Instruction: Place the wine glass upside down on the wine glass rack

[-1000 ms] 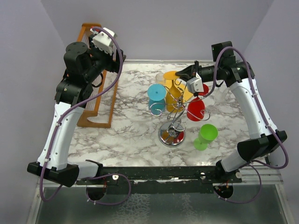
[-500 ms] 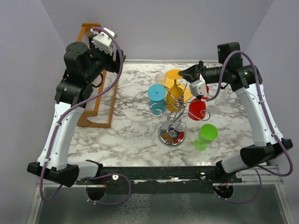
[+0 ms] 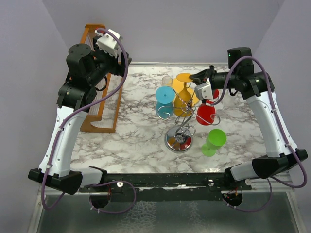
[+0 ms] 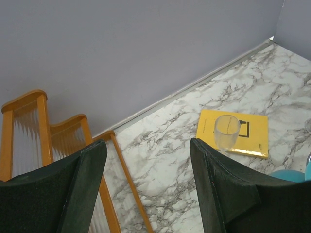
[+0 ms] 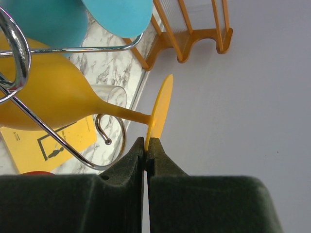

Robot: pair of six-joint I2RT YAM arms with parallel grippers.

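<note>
The right arm reaches in from the right with its forearm roughly level. The right gripper [image 5: 146,143] is pinched tight on the rim of the yellow wine glass's [image 5: 53,97] foot. The glass's bowl sits among the looping arms of the wine glass rack [image 3: 179,141]. The left arm is folded high over the orange wooden rack [image 4: 41,121], and the left gripper [image 4: 146,145] is spread wide and empty.

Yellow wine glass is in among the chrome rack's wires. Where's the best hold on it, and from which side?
Grip the foot's thin edge, coming from the stem end, as the right gripper pinches the yellow wine glass. Its bowl lies tilted among the wires of the wine glass rack and the stem passes a hook, so only the foot stands free.
</note>
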